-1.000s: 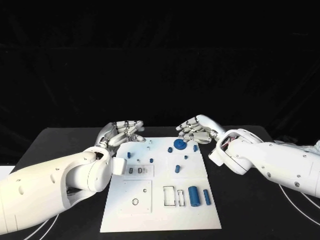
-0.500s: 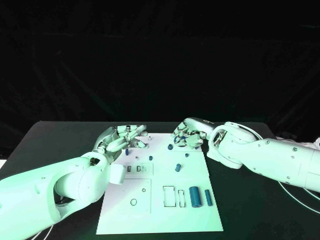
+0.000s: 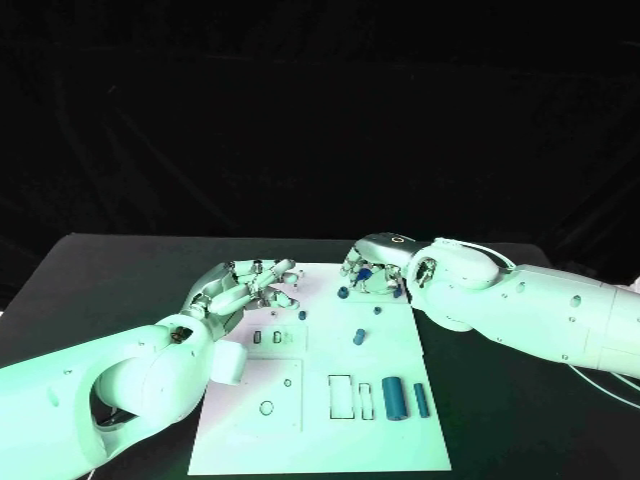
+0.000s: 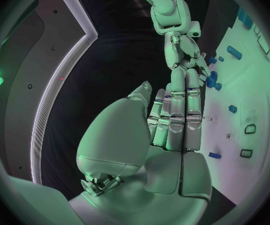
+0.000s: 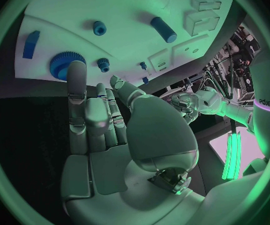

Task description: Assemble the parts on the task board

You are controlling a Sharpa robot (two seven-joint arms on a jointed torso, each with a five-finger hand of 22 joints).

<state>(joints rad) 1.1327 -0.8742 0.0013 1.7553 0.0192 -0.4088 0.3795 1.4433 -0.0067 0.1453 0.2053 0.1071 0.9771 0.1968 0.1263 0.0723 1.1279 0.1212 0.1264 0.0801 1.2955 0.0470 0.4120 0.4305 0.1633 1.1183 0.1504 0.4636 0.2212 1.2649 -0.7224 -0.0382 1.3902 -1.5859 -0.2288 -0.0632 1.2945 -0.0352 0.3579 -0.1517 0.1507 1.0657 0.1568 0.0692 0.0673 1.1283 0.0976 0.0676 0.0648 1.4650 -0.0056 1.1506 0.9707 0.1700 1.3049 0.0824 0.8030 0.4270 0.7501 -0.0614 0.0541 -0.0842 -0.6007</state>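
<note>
Hovering over task board (image 3: 320, 420) top edge: left hand (image 3: 248, 283) and right hand (image 3: 374, 272) both part open, empty; blue parts (image 3: 395, 398) lower right.

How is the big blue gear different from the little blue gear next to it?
The big gear is a wide, flat disc lying near the task board's edge, with the right hand's fingertip beside it. The little gear is far narrower, knob-like, and stands clear of the fingers. Both are blue and toothed.

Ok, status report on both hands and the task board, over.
Left hand part open, over board's far left edge. Right hand part open, fingers at the blue gear. Task board: parts not yet assembled. Nothing in the way.
</note>
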